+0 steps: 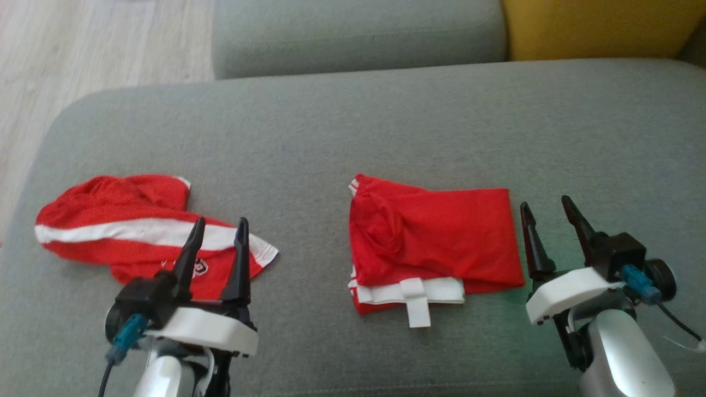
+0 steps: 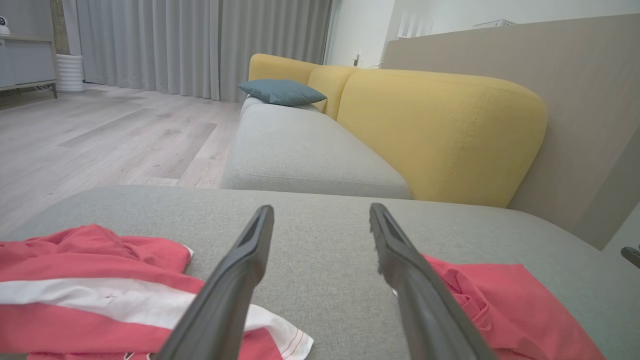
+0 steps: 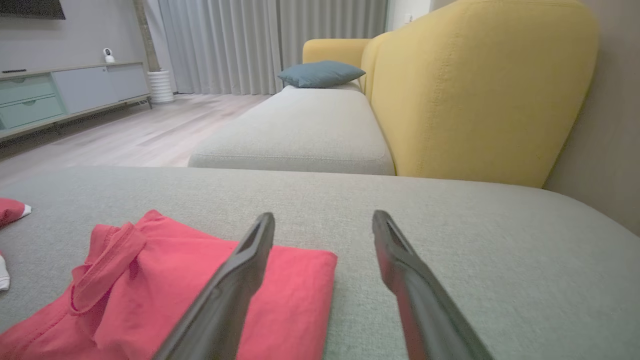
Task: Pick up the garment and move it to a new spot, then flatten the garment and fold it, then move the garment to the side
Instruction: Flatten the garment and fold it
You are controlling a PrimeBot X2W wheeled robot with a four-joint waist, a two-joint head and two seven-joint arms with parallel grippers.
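We find both pincers spread wide and holding nothing. The left pincer [image 1: 221, 220] stands over the right part of the crumpled garment [image 1: 127, 226], a red piece with a white band, which lies at the left of the grey sofa seat [image 1: 386, 127]. We cannot tell whether its fingers touch the cloth. The folded garment [image 1: 441, 237], red with a white strip and tab at its near edge, lies flat mid-seat, well apart from the crumpled one. The right pincer [image 1: 545, 202] stands just beside the folded garment's right edge. A yellow backrest [image 1: 595, 27] rises behind the seat.
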